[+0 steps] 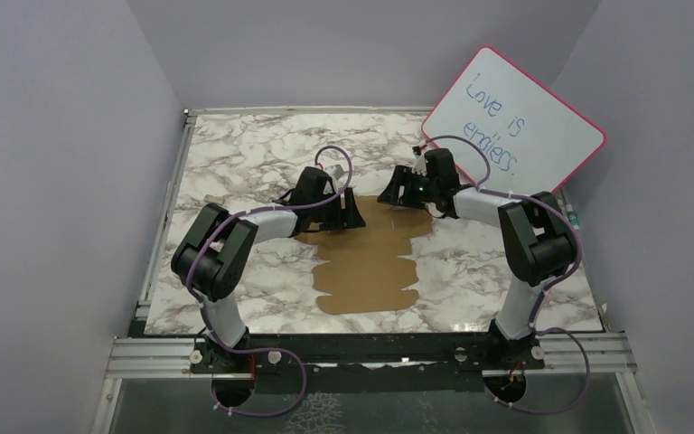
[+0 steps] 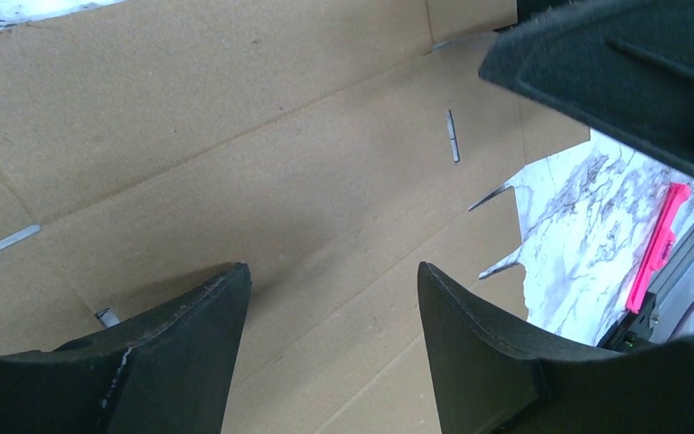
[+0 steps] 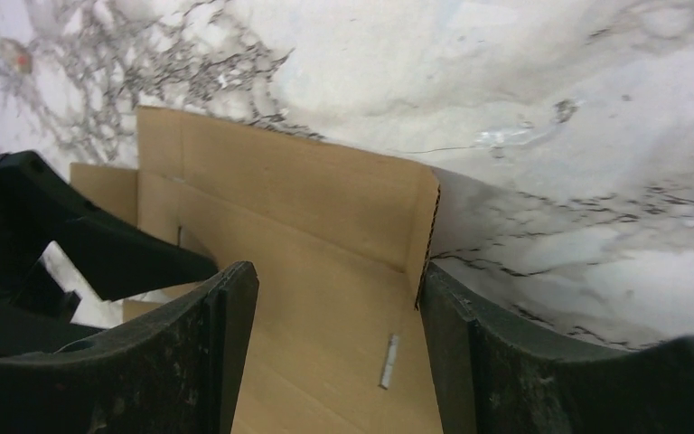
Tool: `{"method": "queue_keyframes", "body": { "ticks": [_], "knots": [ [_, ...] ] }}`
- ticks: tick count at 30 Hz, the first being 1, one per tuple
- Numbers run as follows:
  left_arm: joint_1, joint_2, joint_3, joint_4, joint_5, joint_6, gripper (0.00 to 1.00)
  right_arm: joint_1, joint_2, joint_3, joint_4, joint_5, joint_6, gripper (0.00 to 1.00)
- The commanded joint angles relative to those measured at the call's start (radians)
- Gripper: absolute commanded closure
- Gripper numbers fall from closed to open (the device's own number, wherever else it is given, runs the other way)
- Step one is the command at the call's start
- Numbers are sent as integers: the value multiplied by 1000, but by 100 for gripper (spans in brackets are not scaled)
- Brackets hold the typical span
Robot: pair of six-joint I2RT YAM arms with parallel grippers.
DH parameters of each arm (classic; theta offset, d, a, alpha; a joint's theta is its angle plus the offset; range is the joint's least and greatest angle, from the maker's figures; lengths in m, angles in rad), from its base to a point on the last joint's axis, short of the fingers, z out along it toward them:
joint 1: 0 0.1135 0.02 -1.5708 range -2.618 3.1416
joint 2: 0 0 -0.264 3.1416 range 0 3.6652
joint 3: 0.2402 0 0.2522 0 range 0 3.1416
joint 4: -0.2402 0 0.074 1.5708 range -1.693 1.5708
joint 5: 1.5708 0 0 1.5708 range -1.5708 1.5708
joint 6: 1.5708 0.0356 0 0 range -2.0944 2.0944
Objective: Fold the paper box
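Left pincer (image 2: pixel 330 276): nearest the lens, my 2 fingers stand wide apart just above bare cardboard, gripping nothing.
Right pincer (image 3: pixel 334 276): also wide and empty, poised over the sheet's far corner. The finger on the right of that view is just beside the cut edge.
Paper box (image 1: pixel 370 262): a mostly flat brown sheet lying mid-table (image 1: pixel 235 154), with its far end under both my pincers and its near end pointing toward my bases.
Why I'm here: I judge that my pincers flank the far flap so each can take 1 side and raise it along a crease together. An edge flap at the far right corner is already bent up.
Edges: creases run across the sheet. A short slit (image 2: pixel 453 136) and pointed notches (image 2: pixel 497 194) mark the flap boundaries, and a fingertip could snag there.
Room: bare marble lies left, right and beyond the sheet. The whiteboard (image 1: pixel 515 117) leans near my right arm, so I'd keep that elbow's swing small. My 2 pincers sit near each other, with little gap between them.
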Motion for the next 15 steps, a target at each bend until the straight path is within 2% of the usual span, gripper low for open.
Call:
{"method": "queue_keyframes", "body": {
  "ticks": [1,15],
  "knots": [
    [-5,27,-24,-16,15,-5,30,25,-58,3,22,-91,20,30],
    [-6,26,-36,-8,18,-10,30,105,-1,57,4,-34,19,30]
  ]
}}
